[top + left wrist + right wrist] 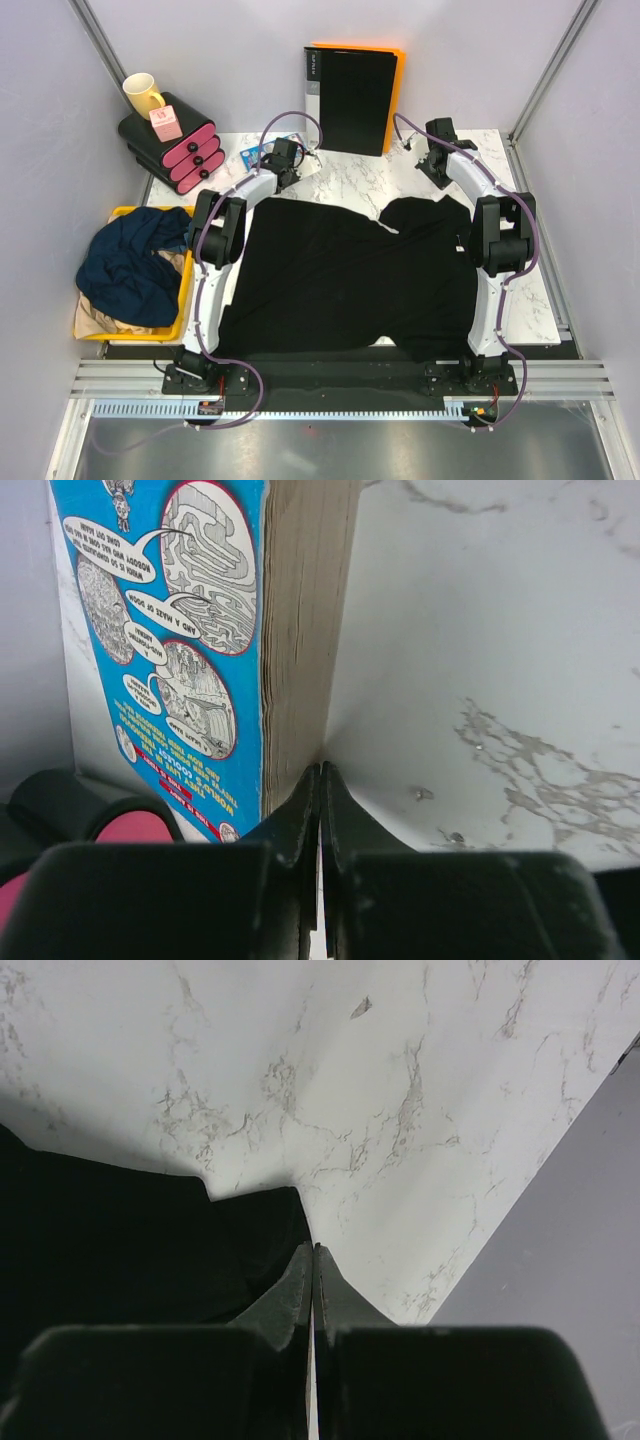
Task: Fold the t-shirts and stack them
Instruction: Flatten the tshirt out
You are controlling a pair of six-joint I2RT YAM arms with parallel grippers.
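Spread flat for folding, the black cloth t-shirt (340,285) is lying on the marble bench (370,185), the left tool (320,777) at eleven o'clock and right tool (312,1256) at one sitting fully closed, empty.

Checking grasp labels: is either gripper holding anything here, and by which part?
Nothing is held: the left gripper and the right gripper are both shut, empty.

Surface: marble table (370,182) | on it — black t-shirt (340,280) (spread flat), blue book (170,630), binder (350,95)
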